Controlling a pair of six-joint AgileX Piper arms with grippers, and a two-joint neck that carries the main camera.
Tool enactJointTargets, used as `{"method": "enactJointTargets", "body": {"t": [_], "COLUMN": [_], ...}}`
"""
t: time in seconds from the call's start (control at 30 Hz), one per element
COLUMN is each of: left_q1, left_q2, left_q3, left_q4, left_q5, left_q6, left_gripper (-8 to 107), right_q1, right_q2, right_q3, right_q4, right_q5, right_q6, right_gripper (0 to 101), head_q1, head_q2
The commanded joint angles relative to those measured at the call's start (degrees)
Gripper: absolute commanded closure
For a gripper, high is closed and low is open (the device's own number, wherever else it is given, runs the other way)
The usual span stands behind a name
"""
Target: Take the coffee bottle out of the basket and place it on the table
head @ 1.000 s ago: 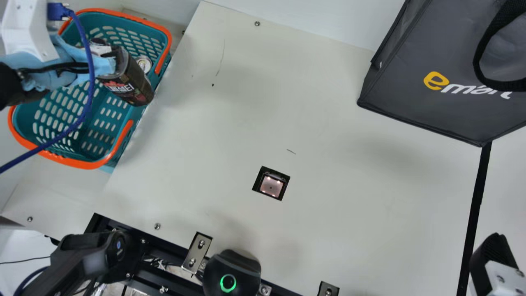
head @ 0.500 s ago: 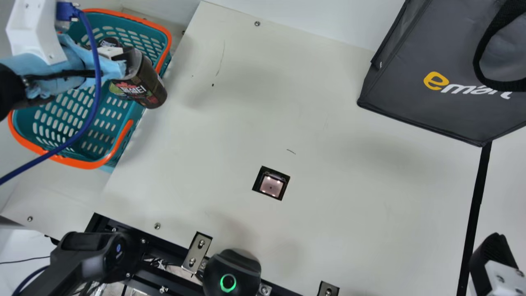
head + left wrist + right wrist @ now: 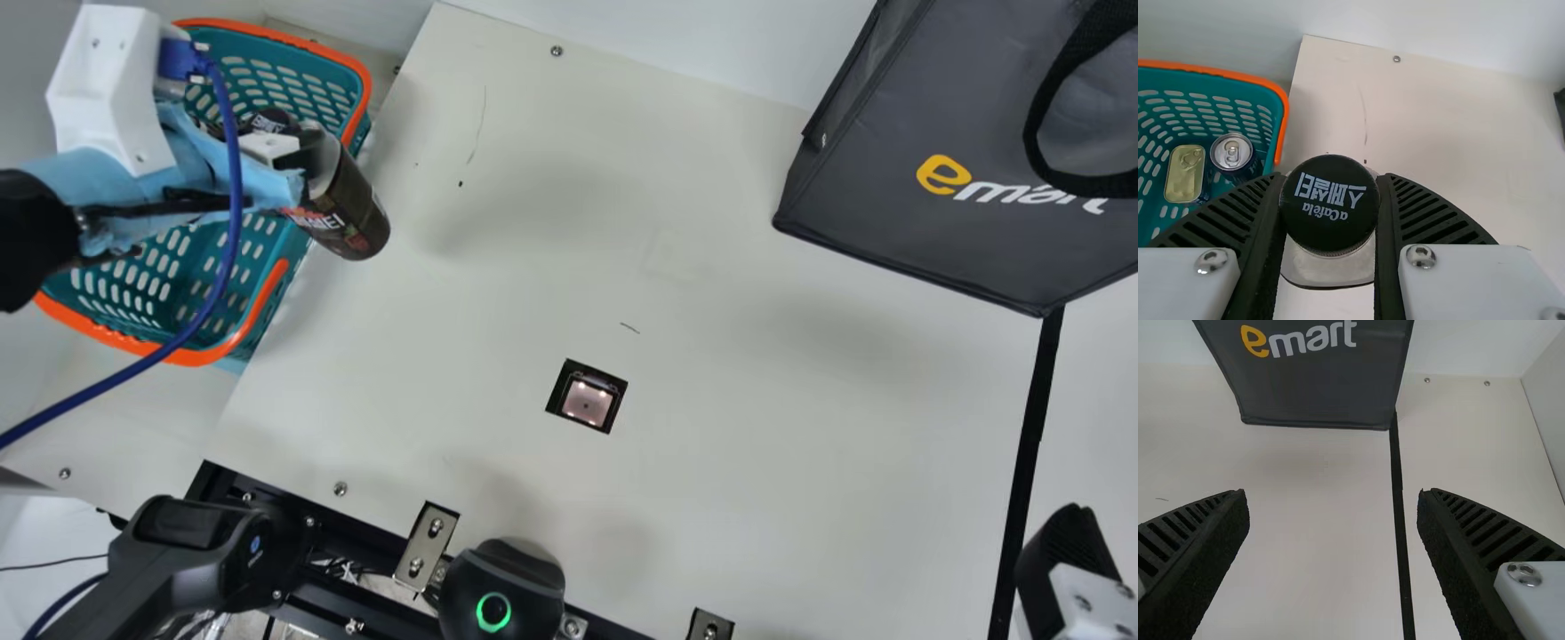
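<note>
From where I stand, the left tool [image 3: 298,167] has its two ribbed fingers closed about the coffee bottle [image 3: 348,212], one on each side below the black cap [image 3: 1329,203]. The bottle is out past the orange rim of the teal basket [image 3: 260,307], over the near part of the desk [image 3: 711,356]. Inside the basket sit a can [image 3: 1233,152] and a flat golden tin [image 3: 1185,175]. Well apart, near the dark bag [image 3: 960,240], the right tool [image 3: 1067,542] gapes wide, holding nothing.
</note>
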Motion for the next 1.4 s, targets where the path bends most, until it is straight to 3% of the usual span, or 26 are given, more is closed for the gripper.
{"method": "enactJointTargets", "body": {"t": [0.0, 1.37], "left_q1": [-0.46, -13.55], "left_q2": [-0.33, -4.81], "left_q3": [0.47, 15.71], "left_q4": [0.34, 9.74], "left_q5": [-0.25, -10.87], "left_q6": [-0.14, -7.35], "left_gripper": [89, 89], "right_q1": [0.0, 0.0], "right_q2": [0.0, 0.0], "right_q3": [0.0, 0.0], "right_q4": [0.0, 0.0], "right_q5": [0.0, 0.0], "right_q6": [0.0, 0.0], "right_gripper": [10, 10], "head_q1": [-1.48, -1.48], "head_q2": [0.14, 0.14]}}
